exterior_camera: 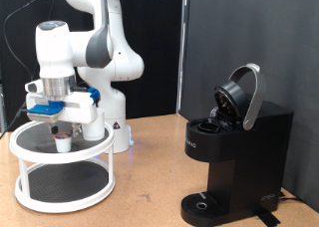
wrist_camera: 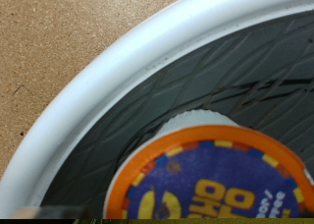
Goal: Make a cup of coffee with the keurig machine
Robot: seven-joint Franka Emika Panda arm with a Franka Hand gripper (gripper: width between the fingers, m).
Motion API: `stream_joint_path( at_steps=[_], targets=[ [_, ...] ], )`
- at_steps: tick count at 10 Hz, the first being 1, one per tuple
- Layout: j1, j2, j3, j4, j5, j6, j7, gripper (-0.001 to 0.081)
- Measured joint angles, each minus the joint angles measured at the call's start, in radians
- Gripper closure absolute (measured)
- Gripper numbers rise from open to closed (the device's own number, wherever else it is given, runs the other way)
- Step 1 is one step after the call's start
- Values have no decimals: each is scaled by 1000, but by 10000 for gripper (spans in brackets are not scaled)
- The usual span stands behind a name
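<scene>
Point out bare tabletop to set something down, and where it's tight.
Free: table between the white two-tier stand and the keurig machine, lid open. Crowded: the stand's top tier, where the gripper hangs right over the coffee pod.

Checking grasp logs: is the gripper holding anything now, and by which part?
Nothing is shown held. The gripper hangs above the pod on the white rack; no fingers touch the pod.
</scene>
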Motion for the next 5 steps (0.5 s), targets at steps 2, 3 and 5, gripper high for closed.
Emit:
stream_joint_path(
  at_steps=[2,3,5],
  targets=[
    [-1,0,0,0,-7,-1,1,557],
    [-1,0,0,0,-7,-1,1,557],
    [-1,0,0,1,-7,-1,1,703]
  ],
)
